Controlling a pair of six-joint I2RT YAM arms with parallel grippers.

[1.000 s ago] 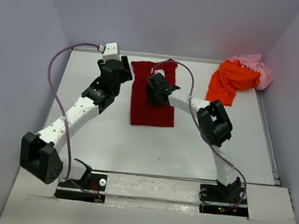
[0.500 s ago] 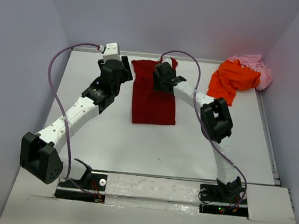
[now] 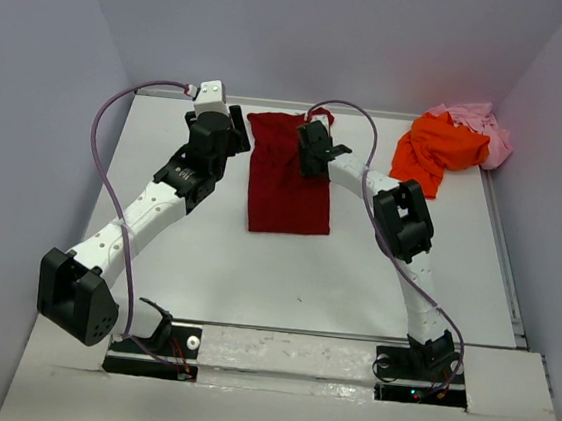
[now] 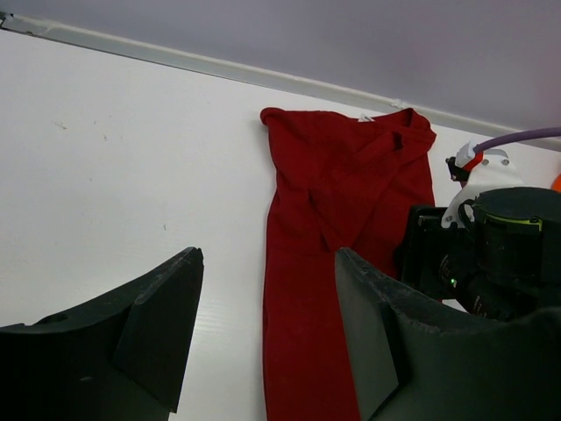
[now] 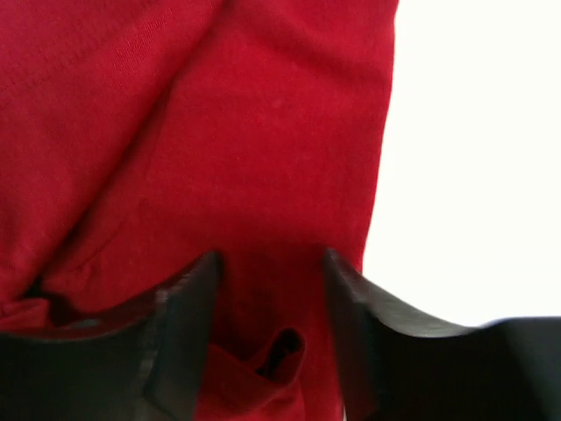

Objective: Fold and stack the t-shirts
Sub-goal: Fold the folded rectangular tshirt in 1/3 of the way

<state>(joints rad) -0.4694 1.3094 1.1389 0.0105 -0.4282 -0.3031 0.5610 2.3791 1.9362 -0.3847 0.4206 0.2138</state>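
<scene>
dark red t-shirt (image 3: pixel 287 176): folded strip, table (image 3: pixel 206 253) 12 o'clock. right gripper (image 5: pixel 270 263) on its 1 o'clock corner, jaws apart astride pucker, set for pinch. left gripper (image 4: pixel 267 263) released, empty, 10 o'clock, clear of fold.

No text, brand or number is showing legibly in any view; a small white tag (image 4: pixel 366 117) at the collar of the dark red t-shirt (image 4: pixel 337 228) is appearing too tiny to read.

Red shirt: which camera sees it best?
The top external view. It shows nearly the whole dark red shirt lying as a long strip on the table. The left wrist view cuts off its near end. The right wrist view shows only a close-up patch of it.
</scene>
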